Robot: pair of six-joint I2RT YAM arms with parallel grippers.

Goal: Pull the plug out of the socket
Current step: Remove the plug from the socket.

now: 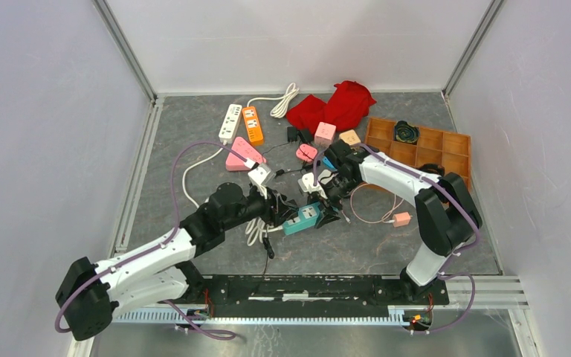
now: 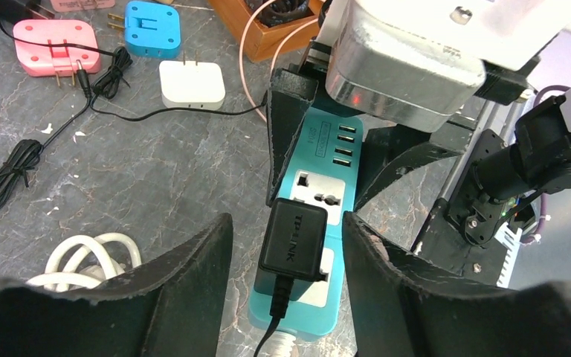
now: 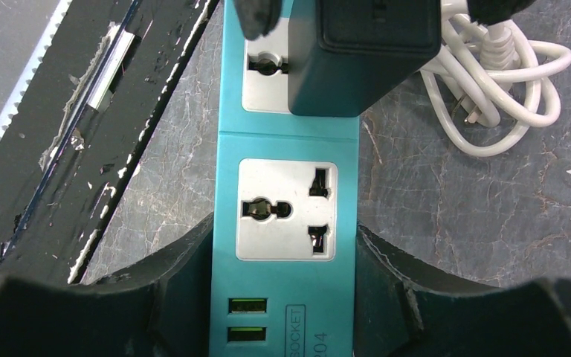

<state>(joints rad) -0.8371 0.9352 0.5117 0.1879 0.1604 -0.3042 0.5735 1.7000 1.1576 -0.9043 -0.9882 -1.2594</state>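
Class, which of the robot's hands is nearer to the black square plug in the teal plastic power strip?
Left. The left hand straddles the black square plug, a finger on each side. The right hand clamps the teal plastic power strip at its USB end.

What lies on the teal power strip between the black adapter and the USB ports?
An empty universal socket, nothing plugged in; the right wrist view shows it clearly.

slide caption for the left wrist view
Left pincer straddles the black plug in the teal power strip, right pincer clamping the strip
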